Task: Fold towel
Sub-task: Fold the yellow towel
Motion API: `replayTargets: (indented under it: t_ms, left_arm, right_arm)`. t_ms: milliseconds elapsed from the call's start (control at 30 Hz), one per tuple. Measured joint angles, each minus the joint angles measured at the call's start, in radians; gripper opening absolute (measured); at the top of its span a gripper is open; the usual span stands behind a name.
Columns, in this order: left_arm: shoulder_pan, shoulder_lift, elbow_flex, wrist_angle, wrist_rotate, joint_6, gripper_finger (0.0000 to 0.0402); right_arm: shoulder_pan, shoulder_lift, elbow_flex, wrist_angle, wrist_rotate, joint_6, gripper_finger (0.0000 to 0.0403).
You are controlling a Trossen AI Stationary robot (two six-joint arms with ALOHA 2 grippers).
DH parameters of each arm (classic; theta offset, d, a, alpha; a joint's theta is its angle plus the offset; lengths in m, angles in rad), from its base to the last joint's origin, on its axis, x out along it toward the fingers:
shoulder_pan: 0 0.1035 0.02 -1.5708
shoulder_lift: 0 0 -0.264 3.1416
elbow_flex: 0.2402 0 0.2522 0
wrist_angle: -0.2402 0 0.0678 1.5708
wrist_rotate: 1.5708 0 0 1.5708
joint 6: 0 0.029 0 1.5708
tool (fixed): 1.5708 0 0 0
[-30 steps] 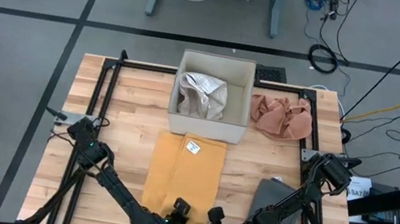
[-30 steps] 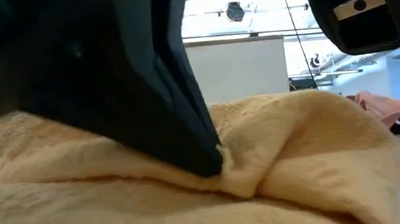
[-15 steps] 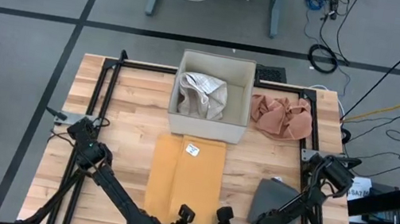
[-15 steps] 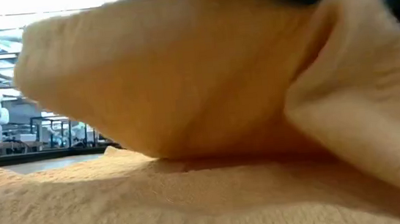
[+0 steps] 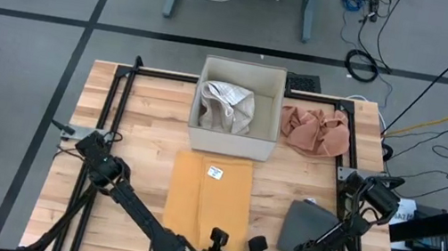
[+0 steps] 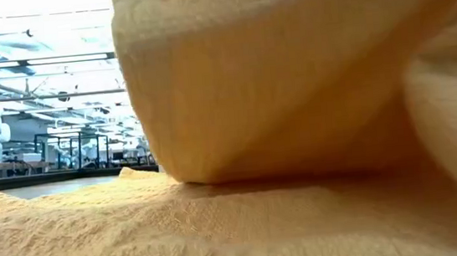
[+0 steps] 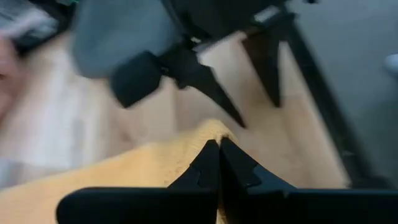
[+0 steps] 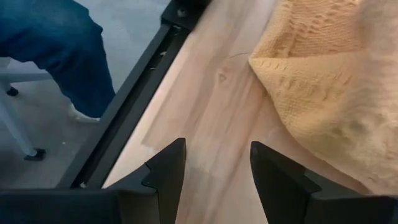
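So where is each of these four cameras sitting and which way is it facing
High view: above the table, looking straight down; both arms show, with a box and three towels.
Low view: at tabletop height, pressed against the yellow towel; no arm shows.
Left wrist view: on the left arm, looking past the shut left claw pinching the towel edge.
Right wrist view: on the right arm, looking past the open right claw at bare wood beside the towel.
All four share the yellow towel.

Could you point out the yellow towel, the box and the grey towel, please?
yellow towel (image 5: pixel 205 199): high view, middle of the folded cloth.
box (image 5: pixel 231 142): high view, near wall.
grey towel (image 5: pixel 308 223): high view, centre of the cloth.
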Motion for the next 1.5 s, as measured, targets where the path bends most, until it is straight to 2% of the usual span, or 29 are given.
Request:
replayTargets:
  t_ms: [167,400,533,667,800,1067,1200,1333,1500]
  left_arm:
    - [0.03,0.0,0.0,0.005,0.132,-0.063,0.001]
    - [0.035,0.0,0.0,-0.157,0.042,-0.091,0.0082]
    - [0.035,0.0,0.0,-0.211,0.06,-0.122,0.0096]
    - [0.038,0.0,0.0,-0.21,0.073,-0.093,0.0091]
    - [0.06,0.0,0.0,-0.207,0.07,-0.078,0.007]
    - [0.084,0.0,-0.001,-0.147,0.054,-0.031,0.0008]
    - [0.085,0.0,-0.001,-0.133,0.068,-0.016,0.0004]
    - [0.098,0.0,-0.001,-0.129,0.134,0.008,0.0003]
    - [0.108,0.0,-0.001,-0.128,0.141,0.008,0.0002]
  right_arm:
    - [0.011,0.0,0.0,0.0,-0.001,0.0,0.0169]
    - [0.011,0.0,0.0,0.0,-0.002,0.004,0.0169]
    - [0.011,0.0,0.0,0.004,-0.006,0.011,0.0169]
    - [0.011,0.0,0.008,0.084,-0.03,-0.069,0.0169]
    - [0.01,0.0,0.026,0.201,-0.025,-0.185,0.0169]
    - [-0.039,0.0,0.042,0.203,0.002,-0.217,0.0169]
    - [-0.05,0.0,0.042,0.205,-0.003,-0.239,0.0169]
    - [-0.061,0.0,0.042,0.201,-0.002,-0.296,0.0169]
    - [-0.076,0.0,0.042,0.175,-0.002,-0.356,0.0169]
